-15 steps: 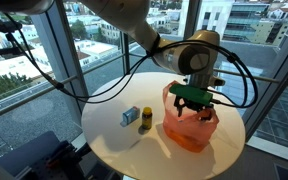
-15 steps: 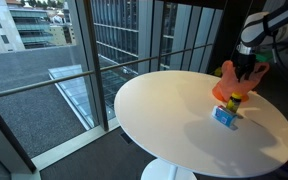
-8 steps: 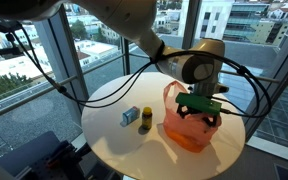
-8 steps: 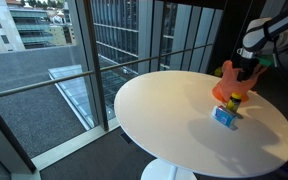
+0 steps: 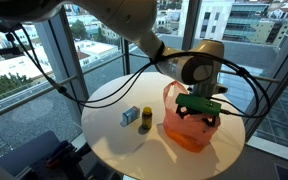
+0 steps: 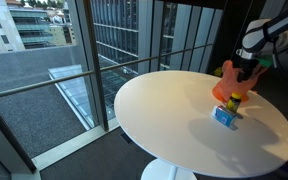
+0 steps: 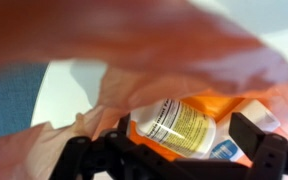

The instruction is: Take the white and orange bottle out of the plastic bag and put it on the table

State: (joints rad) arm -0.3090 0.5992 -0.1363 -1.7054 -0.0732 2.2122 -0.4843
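Observation:
The orange plastic bag [image 5: 189, 130] stands on the round white table [image 5: 124, 145]; it also shows in an exterior view [image 6: 232, 85]. My gripper [image 5: 198, 108] reaches down into the bag's mouth and shows in an exterior view [image 6: 248, 68] too. In the wrist view the white bottle with a yellow label [image 7: 174, 122] lies inside the bag [image 7: 134, 60] against orange material. My gripper [image 7: 187, 135] is open, its dark fingers [image 7: 252, 130] stand on either side of the bottle, with a gap on the right side.
A small blue box [image 5: 130, 116] and a small yellow-capped bottle [image 5: 144, 121] stand on the table beside the bag. The blue box [image 6: 225, 116] sits in front of the bag. Window glass and railings surround the table. Cables hang from the arm.
My gripper has shifted a little sideways and lower into the bag's mouth since a second ago. It has held still over the last half second.

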